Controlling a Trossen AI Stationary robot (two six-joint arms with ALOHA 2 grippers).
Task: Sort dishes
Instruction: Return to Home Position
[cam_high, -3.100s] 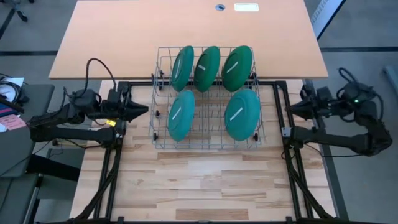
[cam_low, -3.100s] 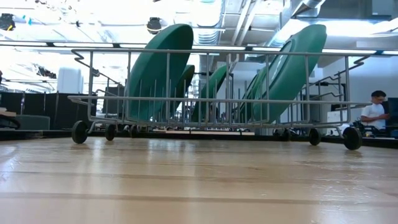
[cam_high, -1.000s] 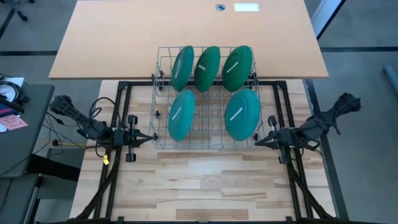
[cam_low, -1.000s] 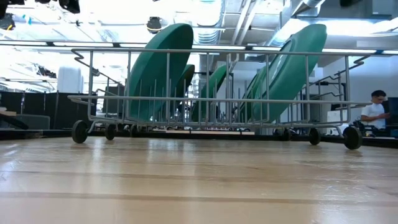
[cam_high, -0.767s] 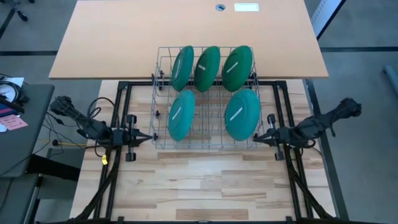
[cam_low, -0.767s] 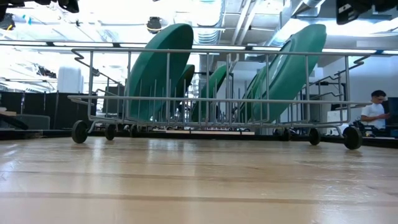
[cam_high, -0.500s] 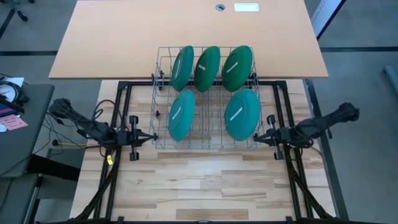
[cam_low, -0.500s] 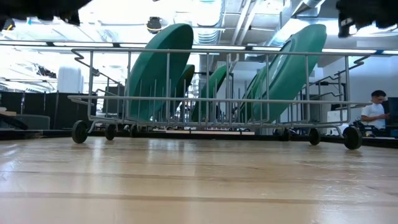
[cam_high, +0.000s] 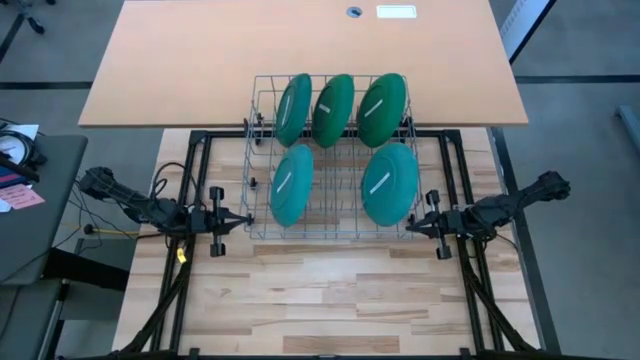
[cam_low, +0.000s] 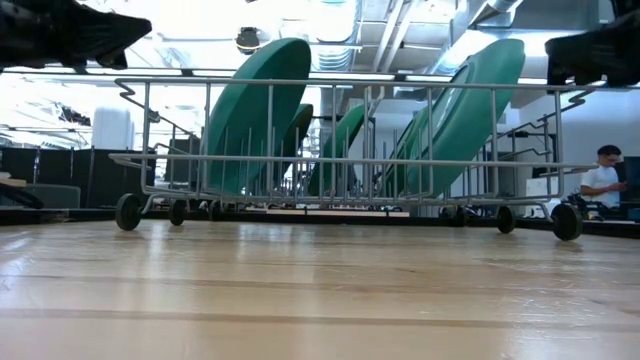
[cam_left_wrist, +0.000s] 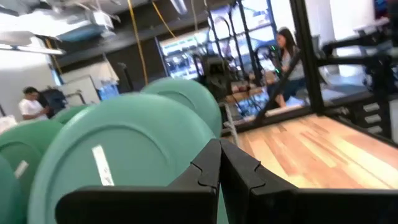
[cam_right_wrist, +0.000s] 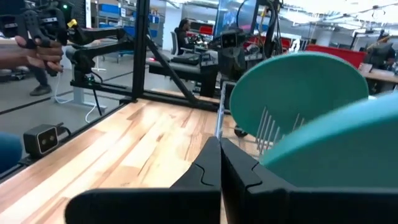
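Now all five dishes (cam_high: 390, 183) stand on edge in the wire rack (cam_high: 330, 236), its tines (cam_high: 338, 190) propping them upright, while the left gripper (cam_high: 238, 219) and right gripper (cam_high: 414, 226) flank its near corners, fingers pressed together on nothing, sorting apparently finished.

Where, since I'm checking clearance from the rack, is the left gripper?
In the high view, the left gripper, shut, points at the wire rack's near left corner, just outside it, beside the front-left teal plate.
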